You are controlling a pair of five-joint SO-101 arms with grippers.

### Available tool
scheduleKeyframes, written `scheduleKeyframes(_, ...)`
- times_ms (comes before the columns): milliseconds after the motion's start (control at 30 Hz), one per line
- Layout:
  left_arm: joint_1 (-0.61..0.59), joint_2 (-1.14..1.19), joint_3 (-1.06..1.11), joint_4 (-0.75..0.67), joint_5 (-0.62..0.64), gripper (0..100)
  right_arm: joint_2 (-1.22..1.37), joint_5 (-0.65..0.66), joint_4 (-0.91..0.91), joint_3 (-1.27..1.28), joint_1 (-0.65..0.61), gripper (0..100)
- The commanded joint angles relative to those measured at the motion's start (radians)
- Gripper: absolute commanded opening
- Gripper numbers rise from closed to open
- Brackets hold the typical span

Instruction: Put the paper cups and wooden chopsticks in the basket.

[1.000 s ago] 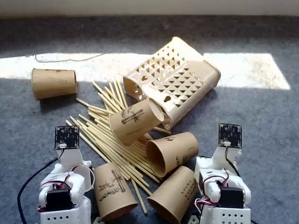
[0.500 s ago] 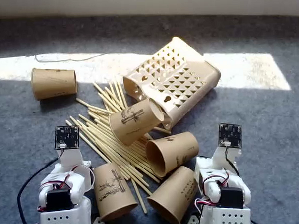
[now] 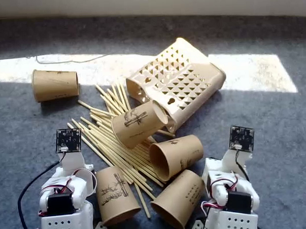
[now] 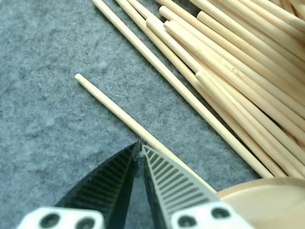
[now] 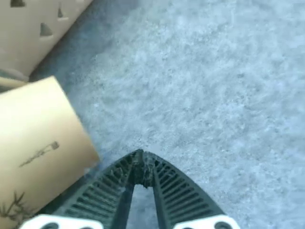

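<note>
The basket (image 3: 177, 83) lay tipped on its side on the grey carpet (image 3: 276, 139), open mouth toward the arms. One paper cup (image 3: 139, 122) lay on its side at that mouth, on a fanned heap of wooden chopsticks (image 3: 106, 139). A second cup (image 3: 176, 155) lay just beyond the heap's near edge. A third cup (image 3: 179, 197) lay beside the right arm (image 3: 230, 197), and a fourth cup (image 3: 116, 193) beside the left arm (image 3: 65, 199). A fifth cup (image 3: 55, 84) lay well apart at the far left. The left gripper (image 4: 140, 148) had its fingers pressed together, empty, tips over a loose chopstick (image 4: 114, 112) lying apart from the heap. The right gripper (image 5: 139, 164) was likewise pressed together and empty above bare carpet, just beside a cup's wall (image 5: 38, 143), probably the second cup's, with a corner of the basket beyond.
</note>
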Motion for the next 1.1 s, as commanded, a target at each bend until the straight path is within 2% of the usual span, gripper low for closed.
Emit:
scheduleKeyframes(0, -0.002, -0.01, 0.019, 0.003, -0.008, 1, -0.002, 0.006, -0.079, -0.108, 0.085, 0.9)
scheduleKeyframes(200, -0.002, -0.01, 0.019, 0.003, -0.008, 1, -0.002, 0.33, -0.124, -0.265, 0.091, 0.9)
scheduleKeyframes(500, -0.002, -0.01, 0.019, 0.003, -0.008, 1, 0.005, 0.342, -0.071, -0.418, 0.084, 0.9)
scheduleKeyframes(733, -0.002, -0.01, 0.019, 0.003, -0.008, 1, 0.22, 0.342, 0.016, -0.644, -0.035, 1.0)
scheduleKeyframes(1067, -0.002, -0.01, 0.019, 0.003, -0.008, 1, 0.634, 0.333, 0.015, -0.88, -0.271, 1.0)
